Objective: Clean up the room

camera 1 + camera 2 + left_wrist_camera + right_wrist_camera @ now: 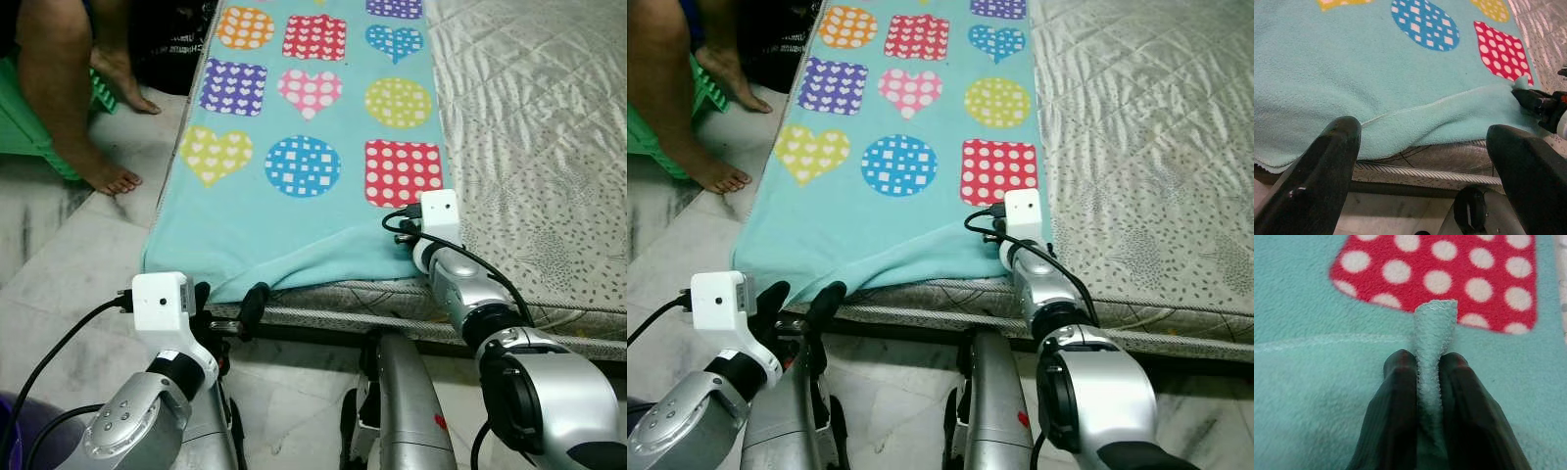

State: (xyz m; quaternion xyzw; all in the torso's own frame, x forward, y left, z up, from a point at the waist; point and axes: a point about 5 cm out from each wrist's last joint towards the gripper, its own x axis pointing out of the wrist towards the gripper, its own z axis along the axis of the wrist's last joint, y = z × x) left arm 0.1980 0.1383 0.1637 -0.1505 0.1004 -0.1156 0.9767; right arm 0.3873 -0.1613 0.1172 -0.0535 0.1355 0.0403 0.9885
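We see the room evenly and fairly brightly lit; the turquoise blanket [294, 215] keeps full colour with no blown-out patches. A soft sheen lies on the pale floor tiles [69, 255], and highlights glint on the silver arm casings. Shadows are weak — the darkest band runs under the mattress edge [323, 333]. Both head views are sharp, without motion blur. In the left wrist view the left gripper's black fingers [1322, 181] loom large and soft. In the right wrist view the right gripper's fingers [1396, 416] are blurred too — the fleece weave beyond is crisp.
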